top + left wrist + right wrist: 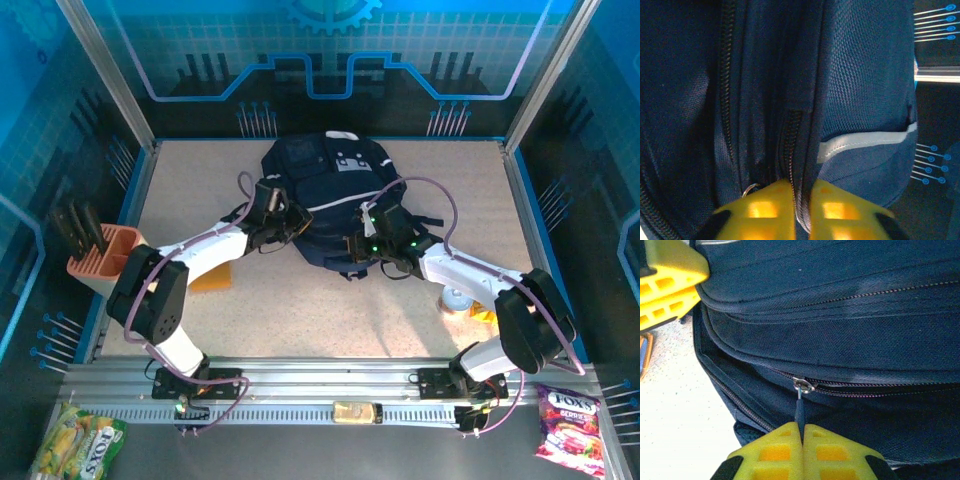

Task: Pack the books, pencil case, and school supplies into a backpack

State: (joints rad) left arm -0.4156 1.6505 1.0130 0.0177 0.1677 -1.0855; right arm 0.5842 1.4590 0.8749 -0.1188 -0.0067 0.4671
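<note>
A dark navy backpack point(325, 185) lies flat in the middle of the table point(450, 190), both robot arms bent over its near edge. At the pack's near right side the right gripper point(801, 442) is pinched fully together on the thin dark zip pull point(800, 412), which hangs from the metal slider point(803, 386) of a zip. The zip's teeth look closed to the left of the slider and parted to its right. At the pack's near left side the left gripper point(802, 212) is also closed tight. Its yellow fingers point(760, 210) nip what appears to be a fold of fabric beside a second zip, though the close view makes that hard to confirm. A small metal ring point(751, 189) sits just beside them.

The packing looks barely begun. The zip at the right gripper is partly open, and what the pack already holds cannot be told. A flat orange-yellow pad point(212, 281) lies on the table to the near left of the backpack, partly under the left arm, and has yet to go in. The likely step in hand is bracing the fabric and drawing the zip open.

Further left of the backpack stands a pink rack point(100, 262) with black pieces. Two snack bags point(75, 440) lie well beyond its near side, past the arms' mounting rail.
</note>
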